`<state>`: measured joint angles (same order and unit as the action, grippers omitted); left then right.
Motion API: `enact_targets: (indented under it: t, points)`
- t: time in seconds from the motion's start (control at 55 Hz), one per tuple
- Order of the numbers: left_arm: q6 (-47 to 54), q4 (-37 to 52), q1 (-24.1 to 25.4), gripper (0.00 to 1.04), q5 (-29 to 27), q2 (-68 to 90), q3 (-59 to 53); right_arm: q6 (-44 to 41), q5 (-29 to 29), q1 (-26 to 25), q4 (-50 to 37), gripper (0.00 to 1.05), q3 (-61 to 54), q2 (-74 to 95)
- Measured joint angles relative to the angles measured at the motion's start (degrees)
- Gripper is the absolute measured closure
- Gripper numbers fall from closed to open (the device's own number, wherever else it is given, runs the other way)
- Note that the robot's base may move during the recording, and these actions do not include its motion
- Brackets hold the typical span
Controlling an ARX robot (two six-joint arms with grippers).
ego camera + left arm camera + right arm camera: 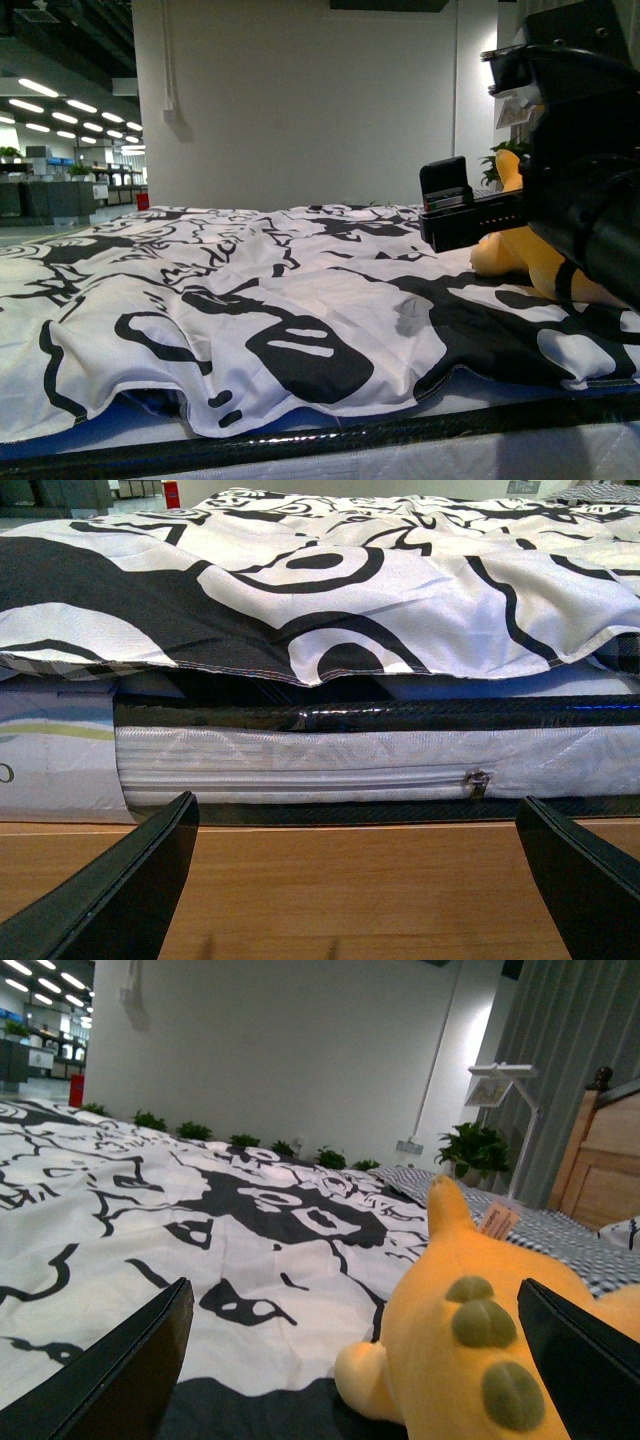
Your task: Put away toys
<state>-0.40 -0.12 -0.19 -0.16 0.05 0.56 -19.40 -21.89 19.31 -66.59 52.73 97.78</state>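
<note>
Rear boundary of the scene is a white wall, with a lit office area open at the far left. A bed fills the front view. Its black-and-white patterned cover lies rumpled across the top and overhangs the near edge of the mattress. At the right of the front view, the right arm reaches over the bed. The plush toy, orange-yellow, lies on the cover behind the arm and is partly hidden by it.

Left wrist view: the left fingers are spread wide and hold nothing. They sit low in front of the bed's wooden side rail and face the side of the mattress, where a zipper pull shows.

Right wrist view: the right fingers are spread wide and hold nothing. The plush toy lies on the cover just ahead of them, within the gap between the two fingers and offset toward one of them. Whether it touches that finger cannot be determined. The toy's back carries green spots, and a paper tag is attached near its upright pointed end. Beyond it stand a potted plant and a wooden headboard.
</note>
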Motion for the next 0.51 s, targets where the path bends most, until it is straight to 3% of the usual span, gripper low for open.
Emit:
enact_targets:
  t: [0.509]
  points:
    - [0.0, 0.0, 0.0, 0.06, 0.0, 0.0, 0.0, -9.1, -2.7, 0.2, 0.9, 0.07, 11.1, 8.5]
